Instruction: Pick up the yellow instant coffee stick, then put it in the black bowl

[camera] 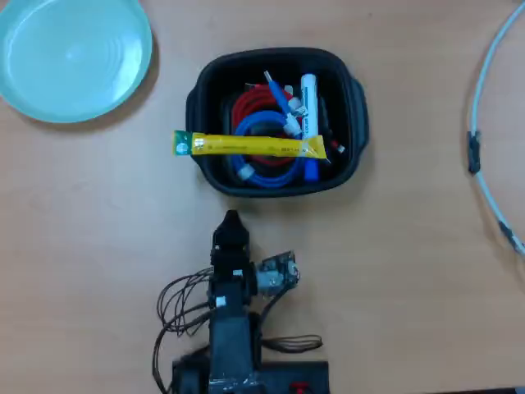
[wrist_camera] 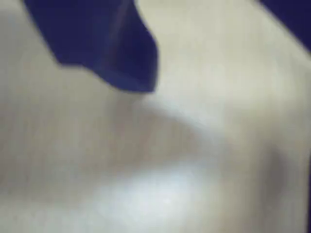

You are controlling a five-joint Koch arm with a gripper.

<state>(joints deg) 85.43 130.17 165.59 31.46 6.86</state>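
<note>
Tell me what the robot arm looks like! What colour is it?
In the overhead view the arm is black and skinny, with thin black wires looping off it and a small circuit board on its side. In the blurry wrist view, the gripper finger looks dark blue.
</note>
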